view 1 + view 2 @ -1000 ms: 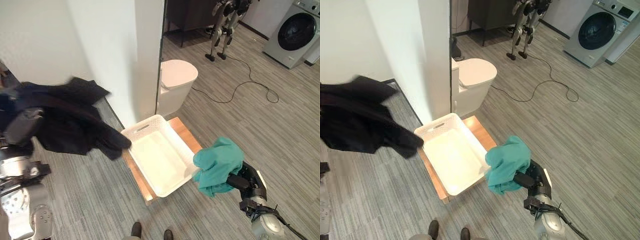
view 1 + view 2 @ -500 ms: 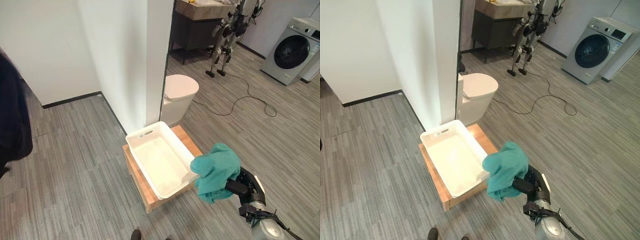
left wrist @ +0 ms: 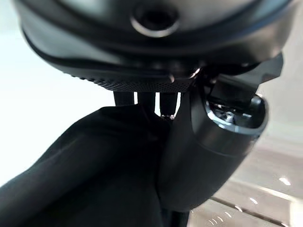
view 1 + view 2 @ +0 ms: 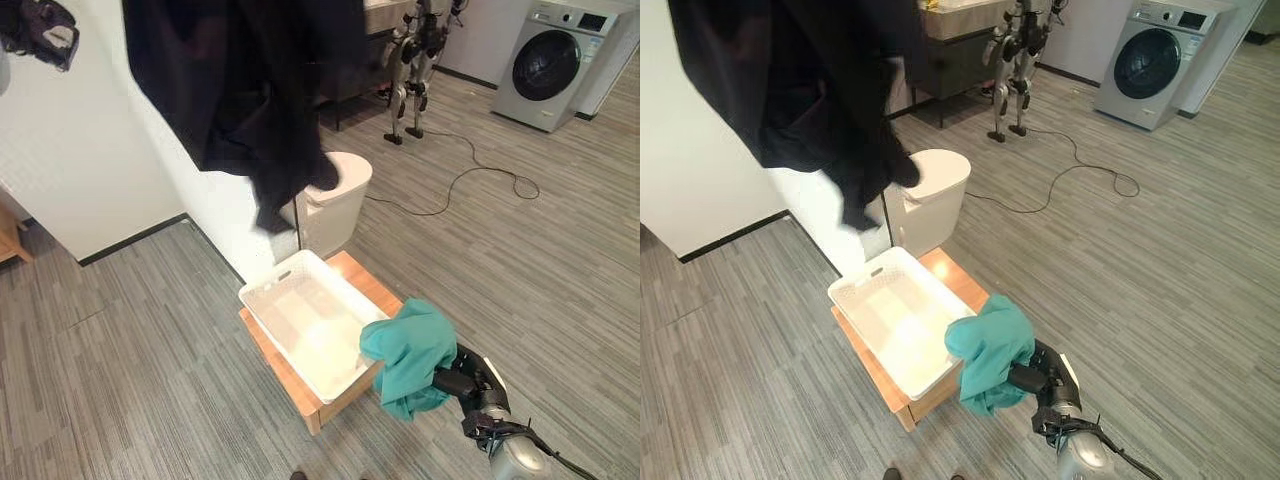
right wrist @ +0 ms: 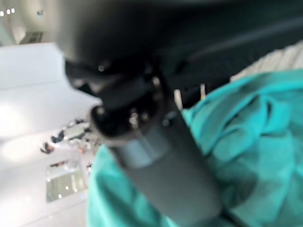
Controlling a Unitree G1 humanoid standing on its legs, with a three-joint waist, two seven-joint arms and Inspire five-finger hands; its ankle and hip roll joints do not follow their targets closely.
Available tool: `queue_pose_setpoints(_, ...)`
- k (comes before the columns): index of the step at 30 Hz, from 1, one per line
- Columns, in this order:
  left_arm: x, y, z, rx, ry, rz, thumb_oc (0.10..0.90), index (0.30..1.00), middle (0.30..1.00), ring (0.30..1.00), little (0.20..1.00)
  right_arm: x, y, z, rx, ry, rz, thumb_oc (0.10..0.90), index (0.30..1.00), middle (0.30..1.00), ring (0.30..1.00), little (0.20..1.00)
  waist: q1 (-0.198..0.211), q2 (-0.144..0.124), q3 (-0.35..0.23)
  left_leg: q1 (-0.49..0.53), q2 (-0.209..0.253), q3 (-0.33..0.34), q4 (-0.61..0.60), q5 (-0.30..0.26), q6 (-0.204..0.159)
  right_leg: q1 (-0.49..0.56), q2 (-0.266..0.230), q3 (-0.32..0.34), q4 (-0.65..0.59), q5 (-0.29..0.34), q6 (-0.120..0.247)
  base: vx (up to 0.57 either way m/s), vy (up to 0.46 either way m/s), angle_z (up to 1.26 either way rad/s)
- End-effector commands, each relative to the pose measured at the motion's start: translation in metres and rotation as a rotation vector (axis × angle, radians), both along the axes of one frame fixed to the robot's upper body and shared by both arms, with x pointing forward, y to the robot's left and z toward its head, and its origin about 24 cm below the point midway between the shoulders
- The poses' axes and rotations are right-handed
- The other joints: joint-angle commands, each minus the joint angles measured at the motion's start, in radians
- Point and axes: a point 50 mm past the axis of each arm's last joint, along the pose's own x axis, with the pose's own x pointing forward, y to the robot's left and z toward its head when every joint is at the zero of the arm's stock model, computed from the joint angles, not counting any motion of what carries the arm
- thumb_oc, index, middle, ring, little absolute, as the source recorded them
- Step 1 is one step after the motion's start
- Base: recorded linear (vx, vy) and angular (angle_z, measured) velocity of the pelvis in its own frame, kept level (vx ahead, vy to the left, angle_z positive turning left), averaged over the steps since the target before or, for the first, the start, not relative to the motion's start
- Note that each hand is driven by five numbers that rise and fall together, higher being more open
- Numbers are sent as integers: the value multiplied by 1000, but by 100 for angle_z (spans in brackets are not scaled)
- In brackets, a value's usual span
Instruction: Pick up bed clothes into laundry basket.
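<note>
A large black garment [image 4: 250,90] hangs high in the air above the far side of the white laundry basket [image 4: 305,320]. My left hand [image 4: 42,30] is raised at the upper left. In its wrist view black cloth [image 3: 85,175] lies caught between the thumb [image 3: 208,151] and the curled fingers. My right hand [image 4: 470,385] is low at the front right, shut on a bunched teal cloth [image 4: 410,350]. That cloth hangs against the basket's near right corner. The basket holds nothing.
The basket sits on a low wooden stand [image 4: 290,375] beside a white wall column. A white toilet [image 4: 335,200] stands just behind it. Farther back are another robot [image 4: 410,50], a floor cable [image 4: 470,185] and a washing machine [image 4: 545,65].
The camera has shifted. The black garment has swung from low at my left side up high over the basket. The right hand still holds the teal cloth at the basket's corner.
</note>
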Motion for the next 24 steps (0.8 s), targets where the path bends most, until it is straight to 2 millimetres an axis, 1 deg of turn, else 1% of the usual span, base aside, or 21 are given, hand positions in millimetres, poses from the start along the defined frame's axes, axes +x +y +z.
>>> queue_pose_setpoints(1,-33,27,65,-234,-253,20,400,300,300,300,300,25,-23,56,-91,-280,-12,400,300,300,300,300,27,-5,-67,82,13,15,3,-110,-12,-45,-104,-30,6,50,130,0,0,0)
queue_pose_setpoints(2,-32,24,68,-236,-256,14,400,300,300,300,300,25,-23,56,-92,-281,-15,400,300,300,300,300,25,-8,-65,78,12,17,3,-101,-12,-51,-105,-29,9,57,129,35,13,0)
queue_pose_setpoints(3,-32,24,68,-235,-255,13,400,300,300,300,300,25,-23,56,-91,-281,-15,400,300,300,300,300,25,-7,-67,82,13,16,3,-110,-12,-46,-104,-30,6,50,130,0,0,0)
queue_pose_setpoints(4,-29,20,70,-244,-248,5,400,300,300,300,300,26,-23,57,-94,-281,-17,400,300,300,300,300,19,-7,-68,79,13,19,3,-102,-13,-51,-105,-29,10,57,129,40,9,-2)
queue_pose_setpoints(6,-26,18,72,-227,-239,24,400,300,300,300,300,26,-24,57,-95,-280,-20,400,300,300,300,300,15,-5,-70,85,15,22,3,-113,-13,-46,-104,-28,7,50,131,16,9,-1)
queue_pose_setpoints(8,-22,16,69,-219,-220,23,400,300,300,300,300,26,-24,58,-99,-282,-16,400,300,300,300,300,11,-7,-69,86,14,26,3,-114,-12,-46,-104,-25,7,51,131,-2,7,-2)
queue_pose_setpoints(10,-11,13,61,-172,-166,54,400,300,300,300,300,27,-25,59,-111,-284,-13,400,300,300,300,300,8,-2,-68,86,14,30,3,-113,-12,-45,-103,-21,6,51,132,-5,13,-8)
queue_pose_setpoints(14,7,2,46,-148,-97,28,400,300,300,300,300,30,-22,63,-108,-308,-11,400,300,300,300,300,-8,-3,-64,88,14,33,3,-114,-12,-47,-102,-20,10,49,132,-5,5,-3)
queue_pose_setpoints(16,20,-8,32,-122,-47,20,400,300,300,300,300,31,-20,65,-112,-319,-6,400,300,300,300,300,-21,-1,-63,89,15,35,3,-116,-12,-47,-101,-14,10,48,132,0,0,0)
queue_pose_setpoints(19,26,-14,25,-115,-26,12,400,300,300,300,300,32,-19,65,-117,-320,-2,400,300,300,300,300,-27,-1,-63,89,16,37,3,-117,-12,-49,-102,-13,10,48,132,-2,4,-2)
queue_pose_setpoints(23,34,-29,13,-97,9,-36,400,300,300,300,300,34,-18,68,-137,-325,7,400,300,300,300,300,-37,-2,-59,87,16,44,3,-119,-11,-54,-102,-8,10,50,133,-4,4,-2)
queue_pose_setpoints(24,35,-29,13,-98,9,-36,400,300,300,300,300,34,-19,68,-138,-324,7,400,300,300,300,300,-36,-1,-59,87,16,44,3,-119,-10,-54,-102,-8,10,50,133,0,0,0)
